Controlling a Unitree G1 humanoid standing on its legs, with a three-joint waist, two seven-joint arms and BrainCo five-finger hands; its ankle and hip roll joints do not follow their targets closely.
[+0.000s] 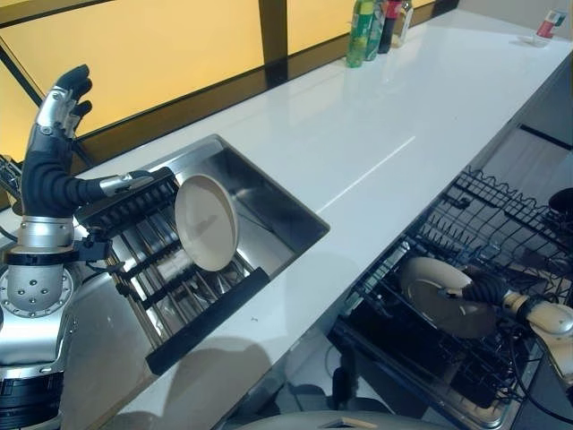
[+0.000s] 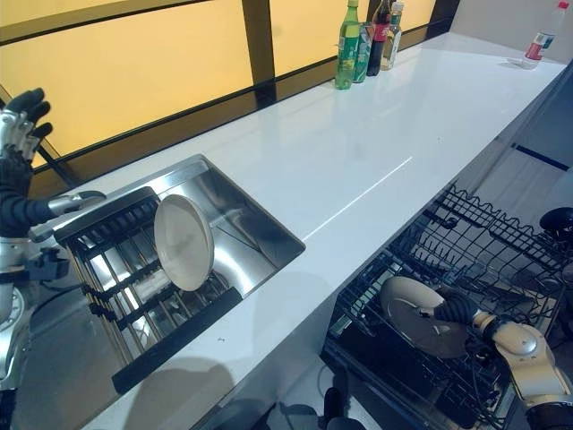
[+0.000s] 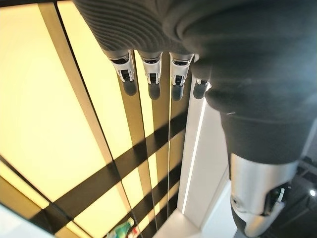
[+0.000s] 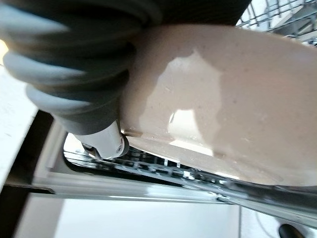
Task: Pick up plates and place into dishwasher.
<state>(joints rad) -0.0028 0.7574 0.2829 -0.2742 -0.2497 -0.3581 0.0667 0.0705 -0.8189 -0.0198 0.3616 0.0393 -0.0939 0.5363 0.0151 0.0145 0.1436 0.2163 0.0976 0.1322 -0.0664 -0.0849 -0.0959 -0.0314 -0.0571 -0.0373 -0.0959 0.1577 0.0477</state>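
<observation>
The right hand (image 2: 458,310), fingers clamped on a plate (image 2: 414,315), lowered it into the dishwasher rack (image 2: 501,242), release seemingly next.

You see a white counter (image 1: 376,134) with a steel sink (image 1: 269,202), bottles (image 1: 376,27) standing together at its far edge against the amber windows (image 1: 161,45).

Sink (image 1: 269,202): set into the worktop (image 1: 394,116), just right of the raised left robot hand (image 1: 55,134). Rack (image 1: 152,269): in the sink. Plate (image 1: 206,222): on edge in the rack. Bottles (image 1: 376,27): at the worktop's far edge, well beyond both hands. Dishwasher basket (image 1: 466,278): below the worktop's near edge. Second plate (image 1: 439,296): in the basket, at the right robot hand (image 1: 488,288).
</observation>
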